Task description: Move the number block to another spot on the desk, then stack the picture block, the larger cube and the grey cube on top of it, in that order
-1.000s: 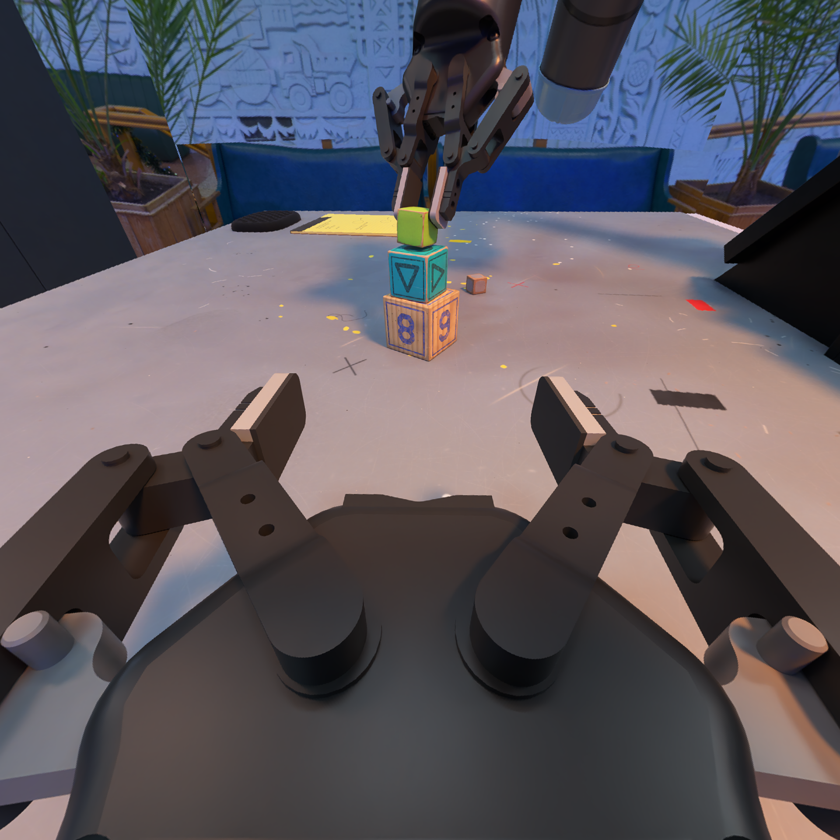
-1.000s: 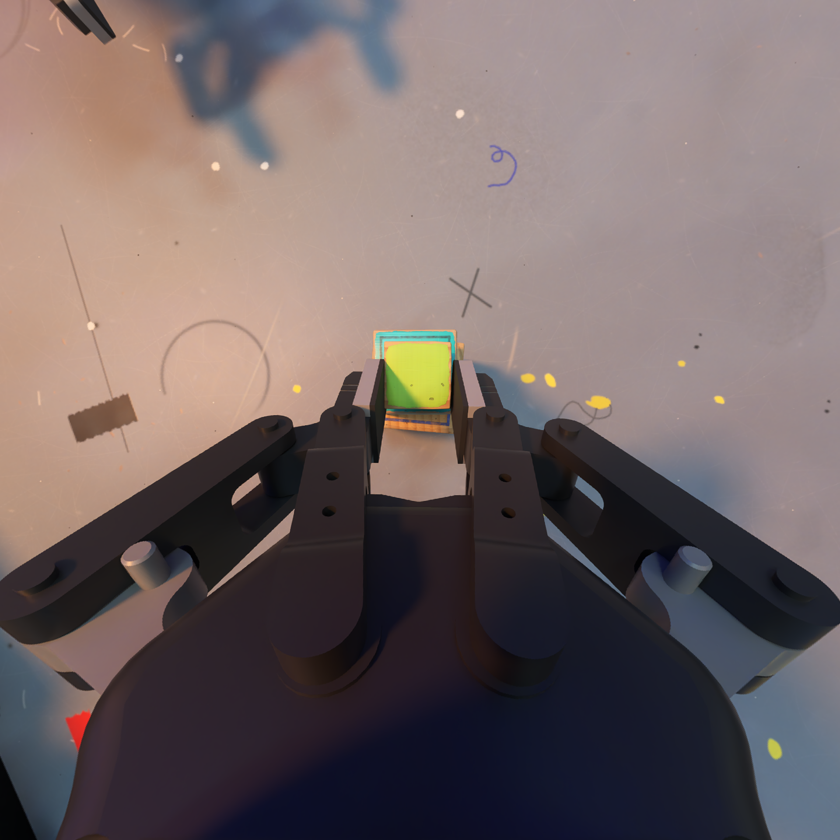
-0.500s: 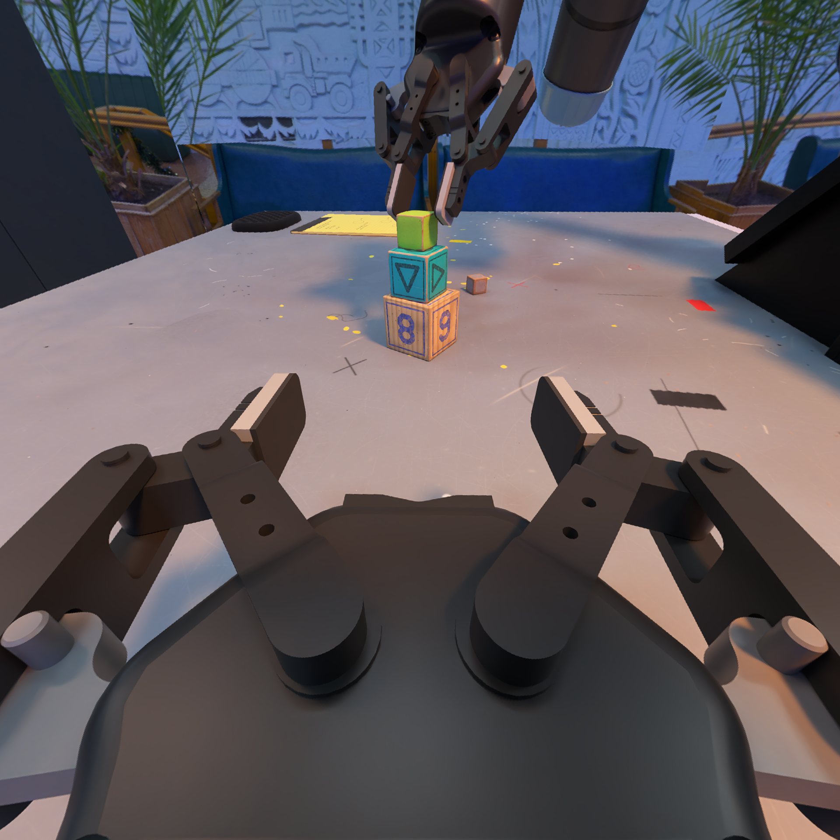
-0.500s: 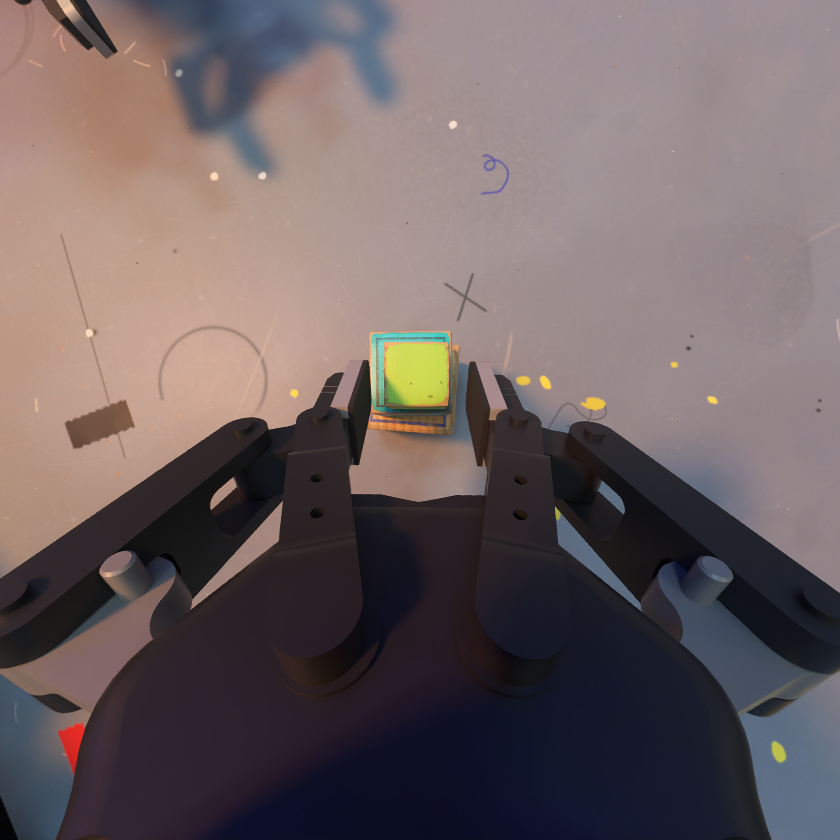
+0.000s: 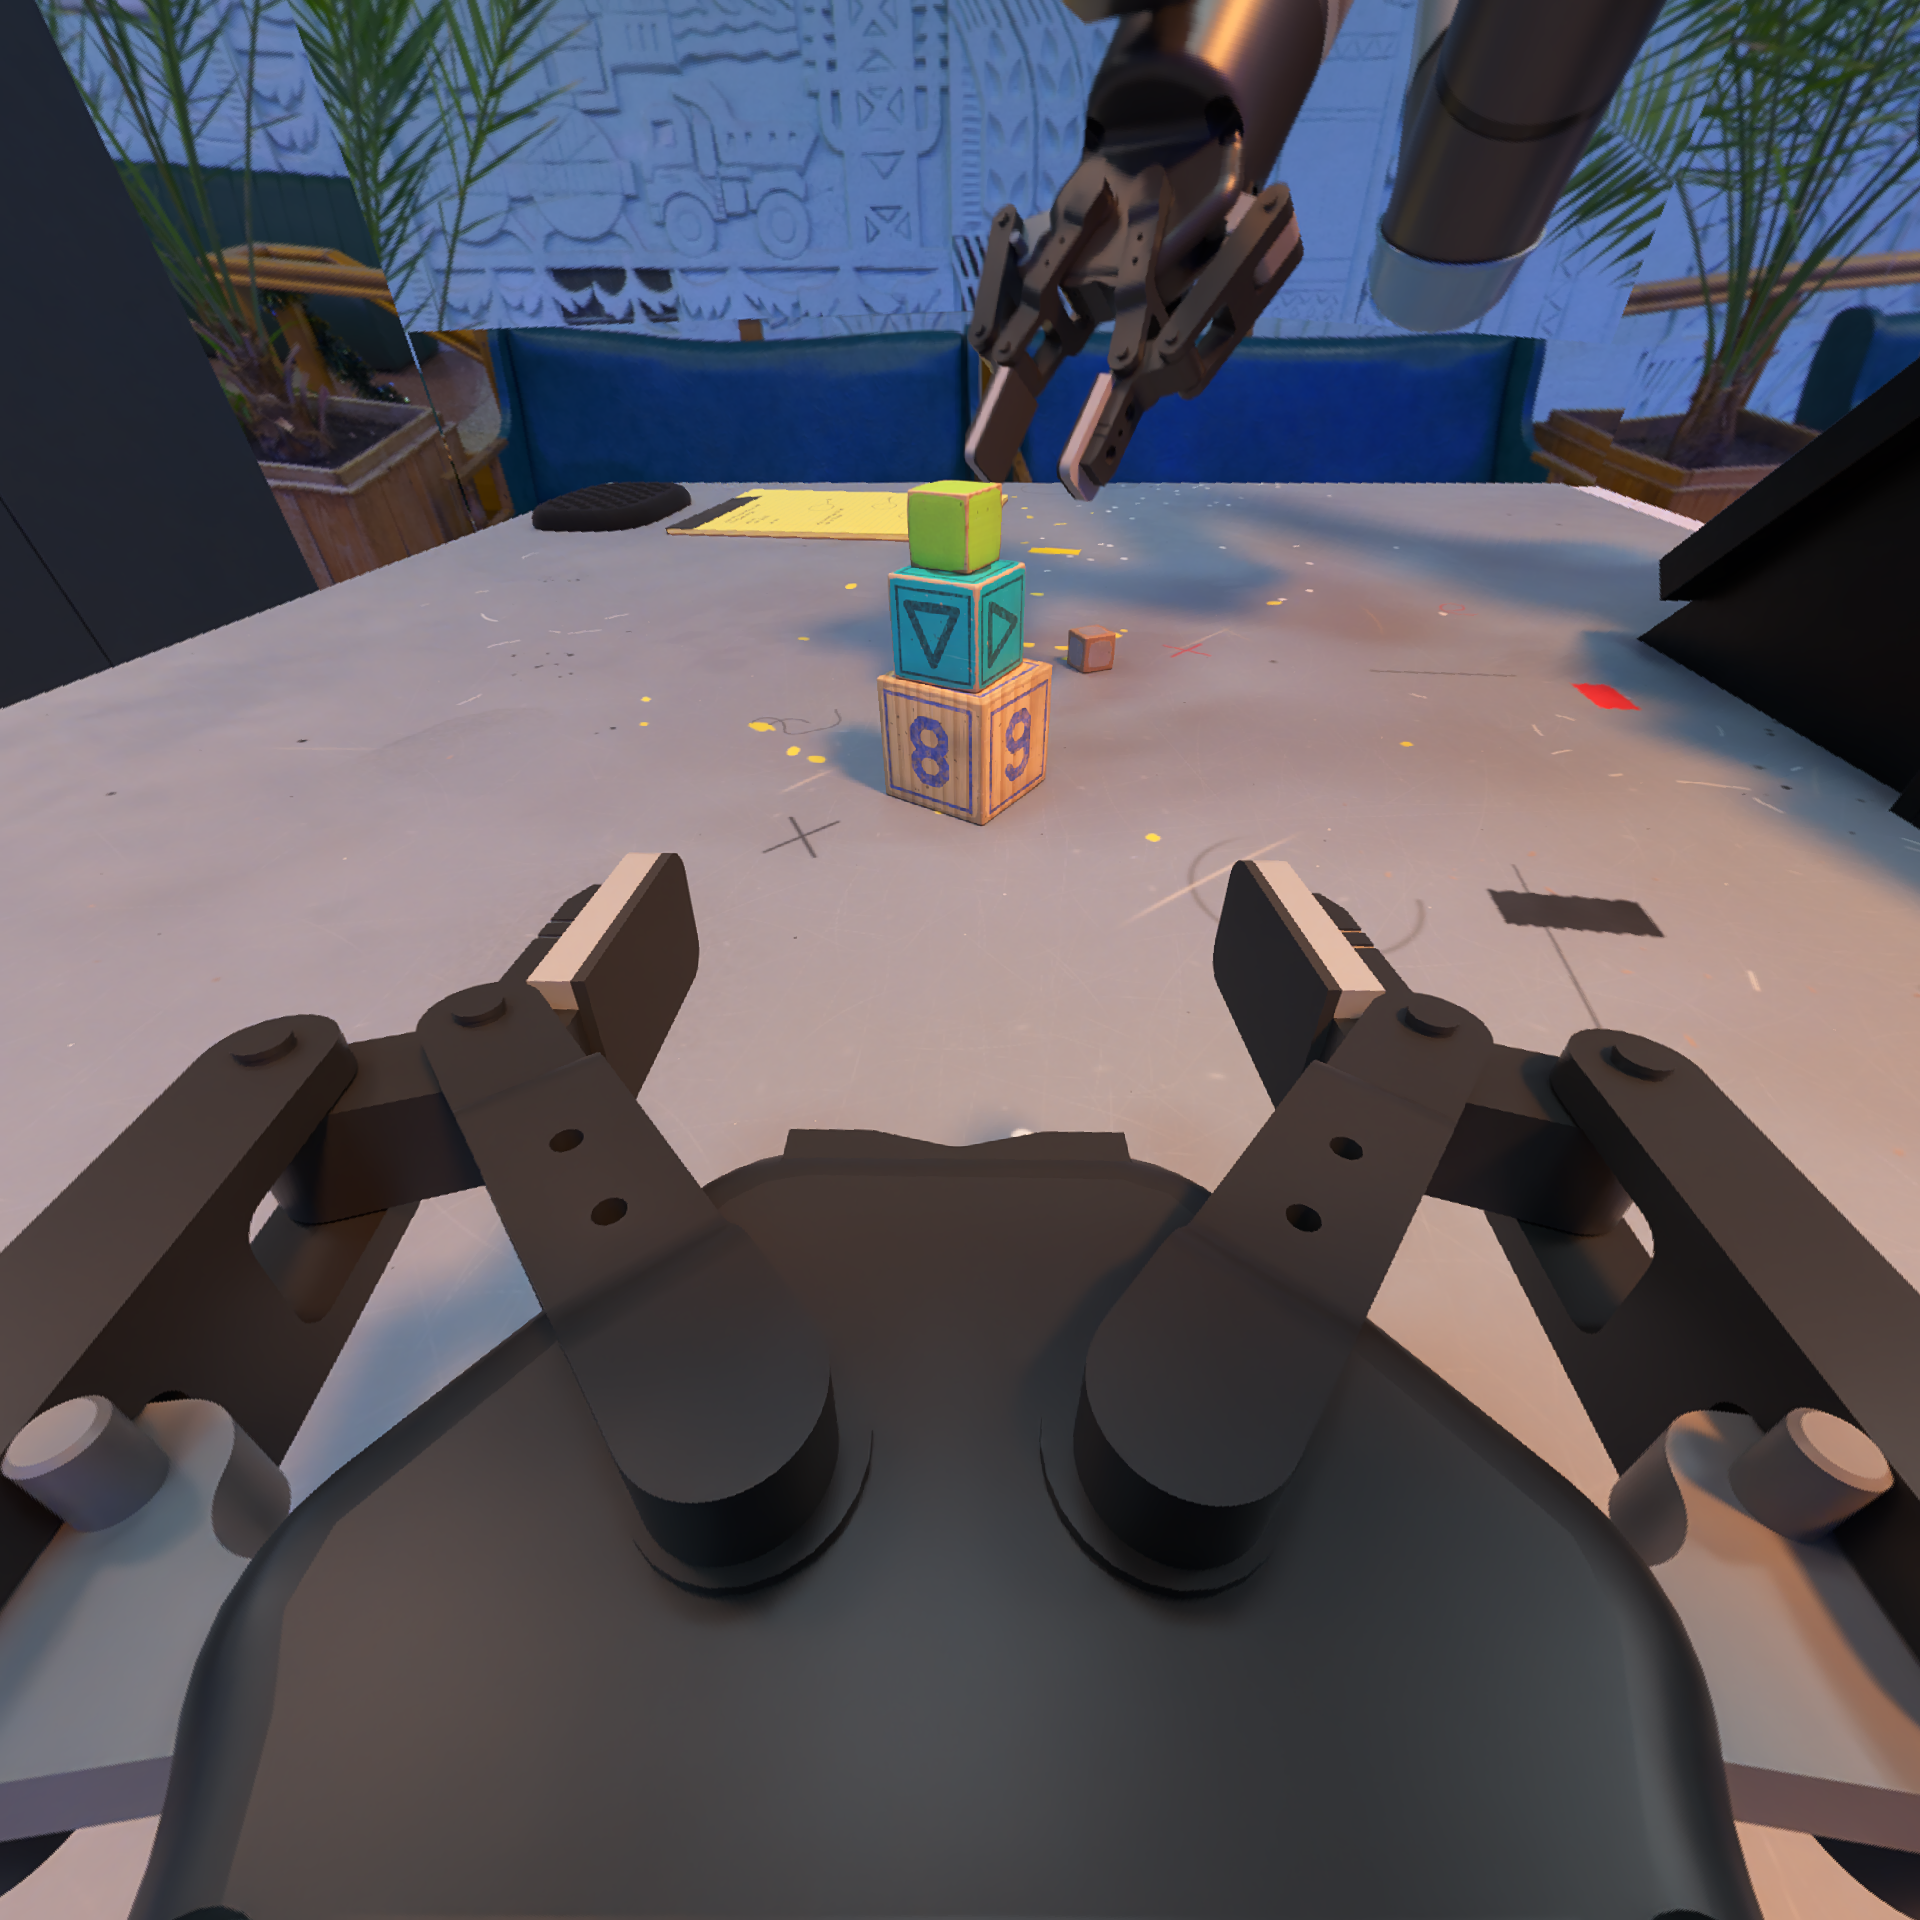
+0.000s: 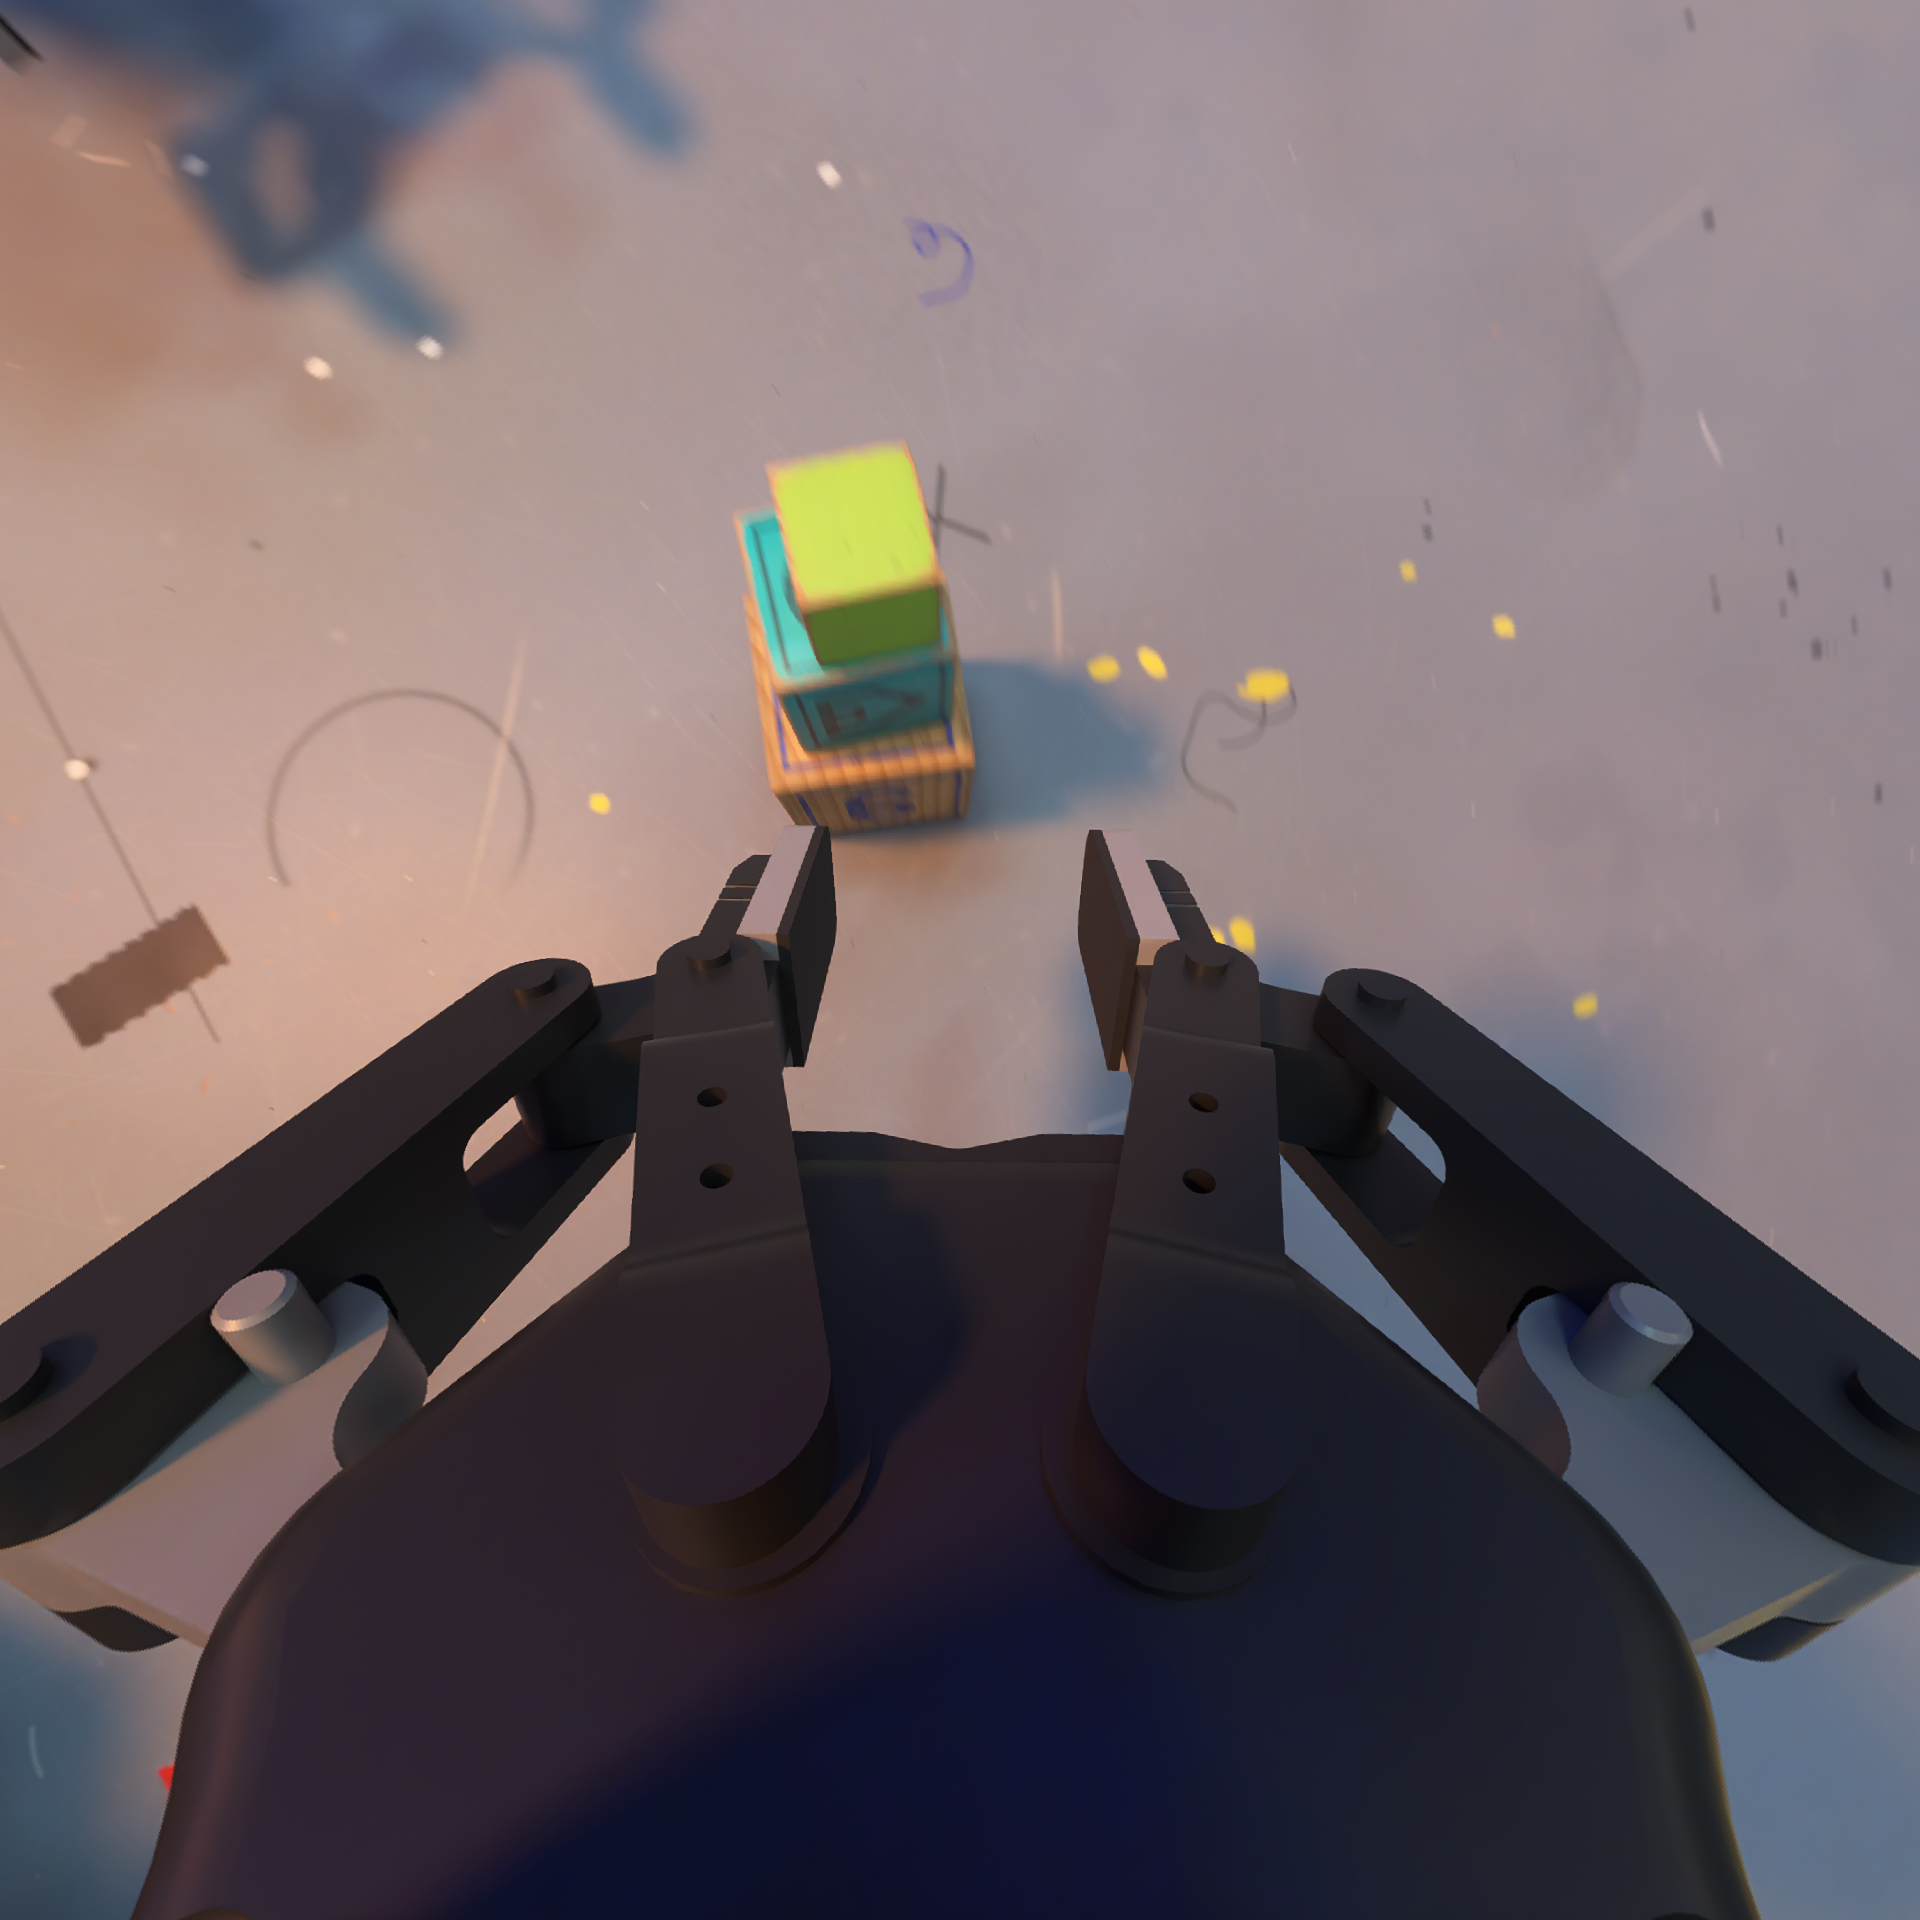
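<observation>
A stack stands mid-desk: the wooden number block at the bottom, the teal picture block on it, the green larger cube on top. The stack also shows in the right wrist view, with the green cube, teal block and number block. The small grey cube lies on the desk just right of and behind the stack. My right gripper is open and empty, above and behind the stack. My left gripper is open and empty, low over the near desk.
A yellow notepad and a dark oval pad lie at the far edge. A black slanted object stands at the right. A dark tape patch and a red mark are on the desk surface.
My right gripper opened, let go of the green cube on top of the teal block, then rose and drew back from the stack. My left gripper has not moved.
</observation>
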Controlling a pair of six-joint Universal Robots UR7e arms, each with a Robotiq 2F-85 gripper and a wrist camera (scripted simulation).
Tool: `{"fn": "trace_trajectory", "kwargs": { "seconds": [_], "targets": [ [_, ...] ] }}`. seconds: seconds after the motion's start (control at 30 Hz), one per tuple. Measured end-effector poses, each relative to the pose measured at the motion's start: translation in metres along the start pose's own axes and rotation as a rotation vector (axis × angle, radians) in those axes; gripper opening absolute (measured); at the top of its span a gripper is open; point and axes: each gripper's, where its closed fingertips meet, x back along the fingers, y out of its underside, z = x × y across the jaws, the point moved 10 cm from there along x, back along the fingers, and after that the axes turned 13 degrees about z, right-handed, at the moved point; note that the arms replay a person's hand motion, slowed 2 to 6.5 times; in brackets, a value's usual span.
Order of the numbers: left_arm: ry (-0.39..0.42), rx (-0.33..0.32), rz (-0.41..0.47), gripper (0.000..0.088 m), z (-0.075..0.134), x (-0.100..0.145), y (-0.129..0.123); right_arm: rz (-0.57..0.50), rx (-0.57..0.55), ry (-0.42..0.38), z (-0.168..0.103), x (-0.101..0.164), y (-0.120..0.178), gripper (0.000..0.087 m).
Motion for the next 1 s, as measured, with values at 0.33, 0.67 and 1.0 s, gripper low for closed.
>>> {"fn": "trace_trajectory", "kwargs": {
  "seconds": [0.33, 0.67, 1.0],
  "targets": [
    [0.000, 0.002, -0.003, 0.0854, 0.000, 0.000, 0.000, -0.126, -0.212, 0.157, 0.009, 0.015, 0.069, 0.0370],
    [-0.007, 0.001, 0.000, 0.0854, 0.000, 0.000, 0.000, -0.233, -0.285, 0.236, 0.013, 0.008, 0.101, 0.0380],
    [-0.003, 0.001, -0.005, 0.0854, 0.000, 0.000, 0.000, -0.281, -0.326, 0.216, 0.015, 0.001, 0.111, 0.0317]
  ]
}}
